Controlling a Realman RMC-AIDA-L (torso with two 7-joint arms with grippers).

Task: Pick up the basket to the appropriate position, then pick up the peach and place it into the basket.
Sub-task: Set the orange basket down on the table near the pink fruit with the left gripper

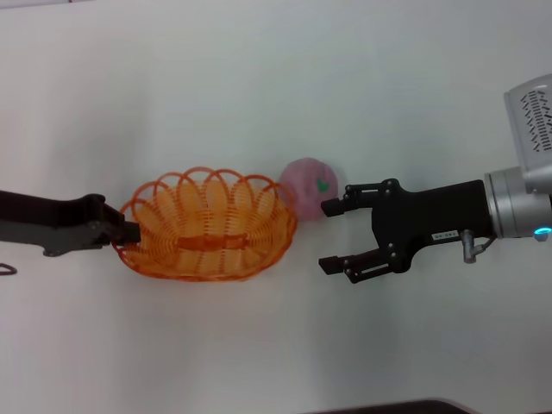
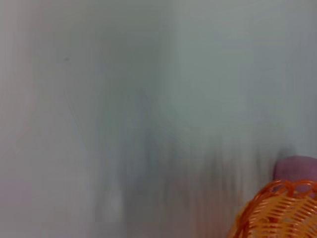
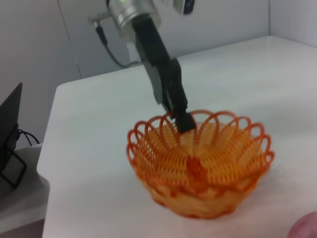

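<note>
The orange wire-loop basket (image 1: 207,226) sits left of the table's middle. My left gripper (image 1: 128,231) is at its left rim and looks shut on a rim loop. The pale pink peach (image 1: 309,188) with a green mark lies just behind the basket's right end, touching or nearly touching it. My right gripper (image 1: 329,235) is open and empty, right of the basket, its upper fingertip beside the peach. The right wrist view shows the basket (image 3: 198,168), the left gripper (image 3: 182,119) on its far rim, and a sliver of peach (image 3: 307,229). The left wrist view shows the basket's edge (image 2: 282,213) and the peach (image 2: 297,168).
The white table (image 1: 259,78) extends all around. In the right wrist view its edge (image 3: 49,163) runs along one side, with a dark object (image 3: 10,134) beyond it. A dark shape (image 1: 388,407) shows at the table's near edge.
</note>
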